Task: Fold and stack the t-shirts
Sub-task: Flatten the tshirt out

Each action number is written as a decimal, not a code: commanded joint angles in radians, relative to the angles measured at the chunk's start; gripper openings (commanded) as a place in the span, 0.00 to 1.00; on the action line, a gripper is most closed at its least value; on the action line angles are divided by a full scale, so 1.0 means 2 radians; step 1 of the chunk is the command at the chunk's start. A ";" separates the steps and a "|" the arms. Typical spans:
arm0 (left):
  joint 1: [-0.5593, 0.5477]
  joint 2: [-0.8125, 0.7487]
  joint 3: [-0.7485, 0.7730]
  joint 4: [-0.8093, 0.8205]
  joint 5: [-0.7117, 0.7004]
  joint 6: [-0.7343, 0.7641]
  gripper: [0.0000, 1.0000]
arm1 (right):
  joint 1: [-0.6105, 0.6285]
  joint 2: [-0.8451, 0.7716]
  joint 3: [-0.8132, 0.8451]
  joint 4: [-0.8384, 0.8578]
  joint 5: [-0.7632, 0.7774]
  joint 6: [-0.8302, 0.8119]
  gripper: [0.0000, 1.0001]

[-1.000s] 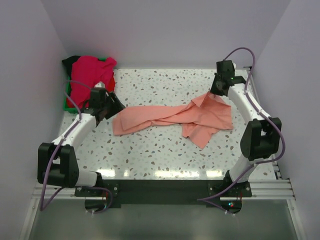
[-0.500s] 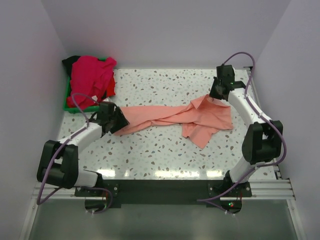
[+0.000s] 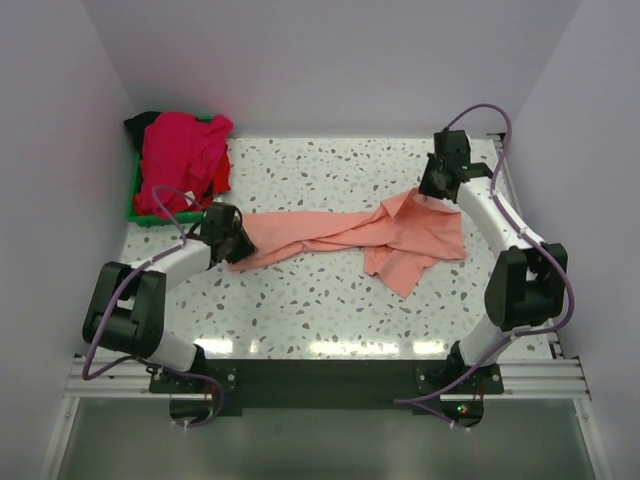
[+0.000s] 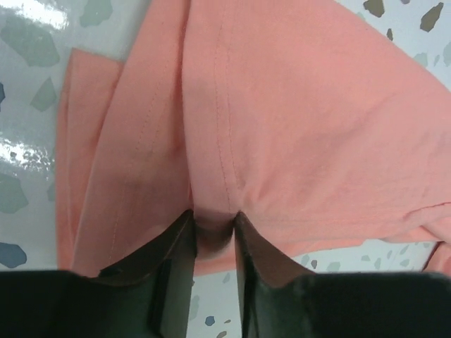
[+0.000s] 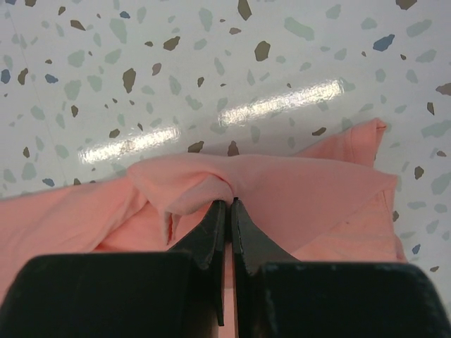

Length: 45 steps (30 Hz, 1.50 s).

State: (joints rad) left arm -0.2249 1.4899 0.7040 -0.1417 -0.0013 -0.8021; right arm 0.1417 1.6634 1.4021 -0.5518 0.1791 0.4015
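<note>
A salmon-pink t-shirt [image 3: 340,232] lies stretched in a long band across the table, its wider part bunched at the right. My left gripper [image 3: 236,247] is at the shirt's left end; in the left wrist view [image 4: 213,225] its jaws pinch a puckered fold of the salmon cloth [image 4: 282,105]. My right gripper [image 3: 428,190] is shut on the shirt's far right corner; in the right wrist view [image 5: 229,204] its jaws press together on a bunched fold [image 5: 190,184]. A magenta-pink t-shirt [image 3: 180,150], a red one [image 3: 221,176] and a black one [image 3: 142,120] lie piled at the back left.
The pile sits in a green tray [image 3: 133,208] in the back left corner. The speckled white table [image 3: 320,300] is enclosed by pale walls at the left, back and right. A black rail runs along the near edge.
My left gripper has moved from beside the tray toward me onto the shirt's left end and closed on it, pinching a small fold. My right gripper has kept its hold.
</note>
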 commanded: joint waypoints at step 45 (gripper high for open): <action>0.021 -0.329 0.468 -0.247 -0.078 0.062 0.00 | 0.000 -0.299 0.455 -0.268 0.017 0.024 0.00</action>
State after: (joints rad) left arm -0.1883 0.7559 1.6245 -0.6289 -0.1131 -0.7128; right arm 0.1432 1.0164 2.4126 -1.1267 0.2134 0.4568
